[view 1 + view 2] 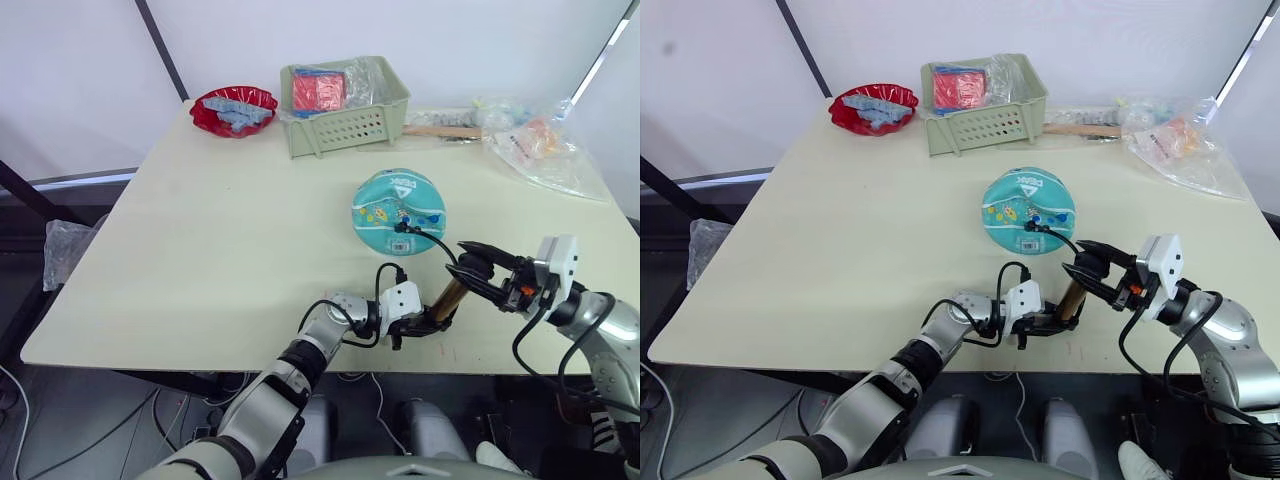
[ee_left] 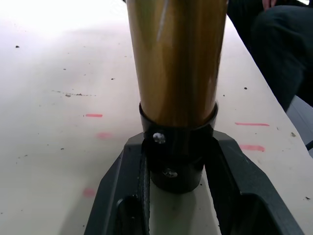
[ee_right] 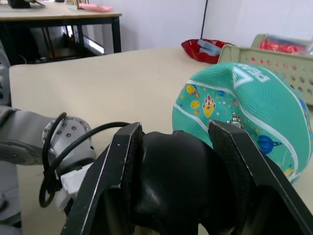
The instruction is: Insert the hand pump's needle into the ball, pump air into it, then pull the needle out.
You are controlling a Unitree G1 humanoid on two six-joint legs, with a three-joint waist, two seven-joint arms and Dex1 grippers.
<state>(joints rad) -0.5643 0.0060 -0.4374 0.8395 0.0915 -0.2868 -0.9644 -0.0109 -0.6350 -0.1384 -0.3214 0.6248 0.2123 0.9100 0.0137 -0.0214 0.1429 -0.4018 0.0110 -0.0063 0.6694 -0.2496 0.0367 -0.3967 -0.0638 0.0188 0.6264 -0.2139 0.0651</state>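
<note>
The teal ball (image 1: 398, 210) rests on the table (image 1: 220, 230) right of centre. The hand pump (image 1: 449, 298), a gold cylinder, stands tilted near the front edge. My left gripper (image 1: 432, 318) is shut on its black lower end cap (image 2: 177, 161). My right gripper (image 1: 478, 270) is shut on the pump's black handle (image 3: 171, 176) at the upper end. A thin black hose (image 1: 435, 243) runs from the pump to a small black fitting (image 1: 1032, 226) pressed against the ball's near side. The needle's pin is hidden there.
A green basket (image 1: 345, 125) with red packets stands at the back, with a red bowl (image 1: 233, 110) to its left. Clear plastic bags (image 1: 540, 150) lie at the back right. The table's front edge (image 1: 250, 368) is nearer to me than both grippers.
</note>
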